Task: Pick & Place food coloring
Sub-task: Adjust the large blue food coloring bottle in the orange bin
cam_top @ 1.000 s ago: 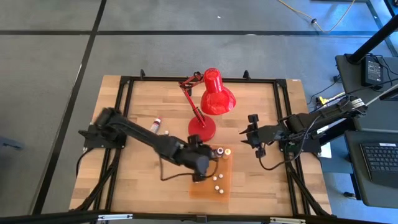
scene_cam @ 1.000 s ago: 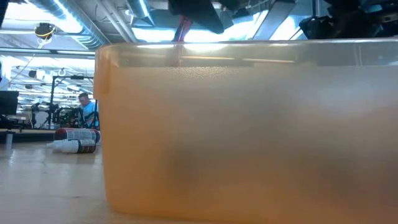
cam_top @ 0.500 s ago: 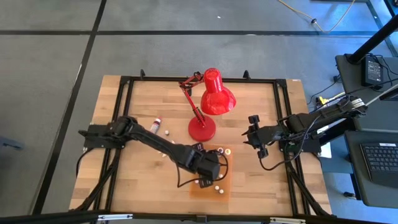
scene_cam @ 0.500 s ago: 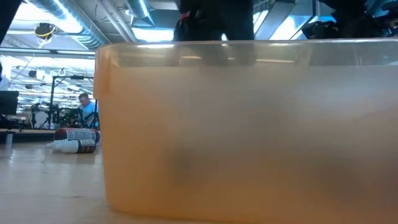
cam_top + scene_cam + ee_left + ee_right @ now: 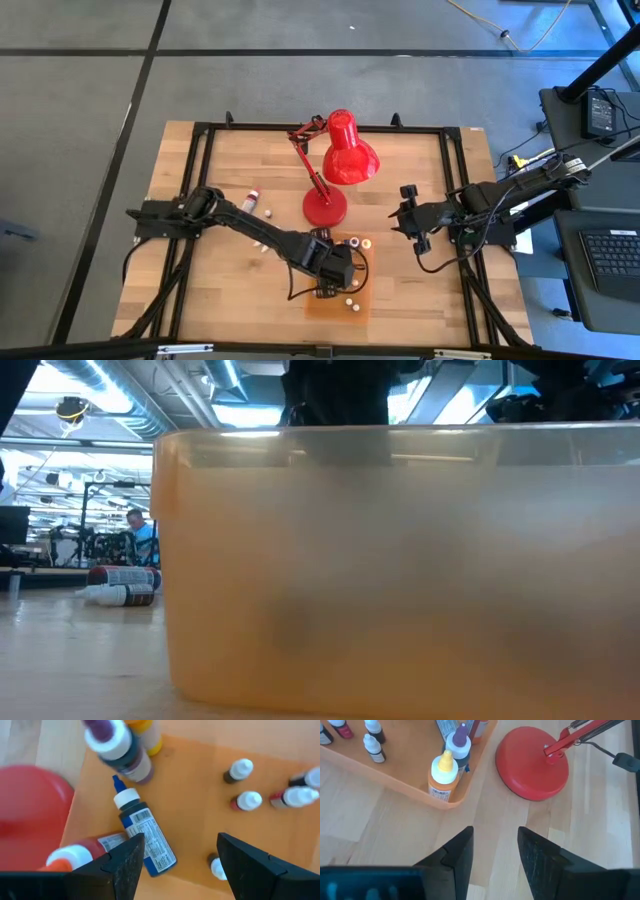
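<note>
Bottle lies between open left gripper fingers.

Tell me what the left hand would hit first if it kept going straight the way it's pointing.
Probably the floor of the orange tray. The left hand is open above it, the gap between its fingers bare, with a fallen blue bottle just beside one finger; depth is unclear.

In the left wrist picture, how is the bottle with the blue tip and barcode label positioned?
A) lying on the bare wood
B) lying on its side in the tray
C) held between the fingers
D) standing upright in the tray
B: the blue-tipped bottle lies flat on the orange tray, label up, clear of the open left gripper.
</note>
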